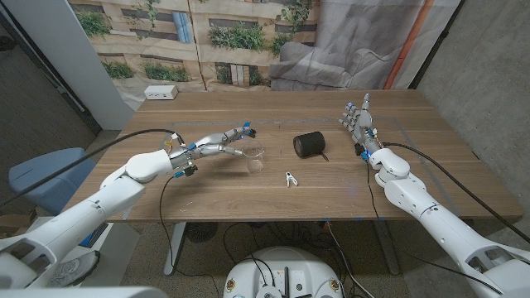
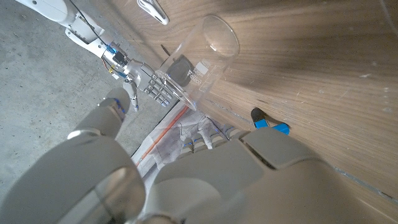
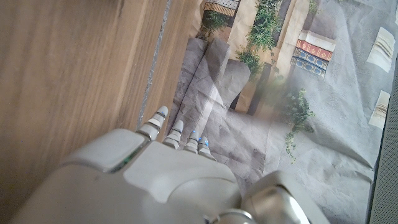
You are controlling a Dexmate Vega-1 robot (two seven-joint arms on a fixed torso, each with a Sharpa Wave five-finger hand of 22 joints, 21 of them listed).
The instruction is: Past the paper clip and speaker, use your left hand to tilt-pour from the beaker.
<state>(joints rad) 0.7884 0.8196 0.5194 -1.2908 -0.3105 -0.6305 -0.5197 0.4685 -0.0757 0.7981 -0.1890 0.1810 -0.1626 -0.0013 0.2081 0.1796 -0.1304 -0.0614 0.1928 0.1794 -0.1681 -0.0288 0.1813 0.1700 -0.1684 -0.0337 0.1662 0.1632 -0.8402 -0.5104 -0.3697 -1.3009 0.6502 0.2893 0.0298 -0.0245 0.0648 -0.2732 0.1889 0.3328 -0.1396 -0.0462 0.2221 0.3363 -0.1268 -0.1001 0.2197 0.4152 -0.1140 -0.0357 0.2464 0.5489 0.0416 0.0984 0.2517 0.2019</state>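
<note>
Left hand [image 1: 217,142] is open beside the clear beaker [image 1: 251,152], which stands upright on the desk [image 1: 248,190]; the left wrist view shows the fingers [image 2: 124,99] clear of the glass [image 2: 198,62]. Black cylindrical speaker [image 1: 310,144] lies at 3 o'clock of the beaker, near but apart. White paper clip [image 1: 290,178] sits at 5 o'clock of the beaker, toward the near edge. Right hand [image 1: 361,124] stands upright well off at 3 o'clock, fingers spread, holding nothing. White box [image 1: 161,93] at the far corner, 11 o'clock.
</note>
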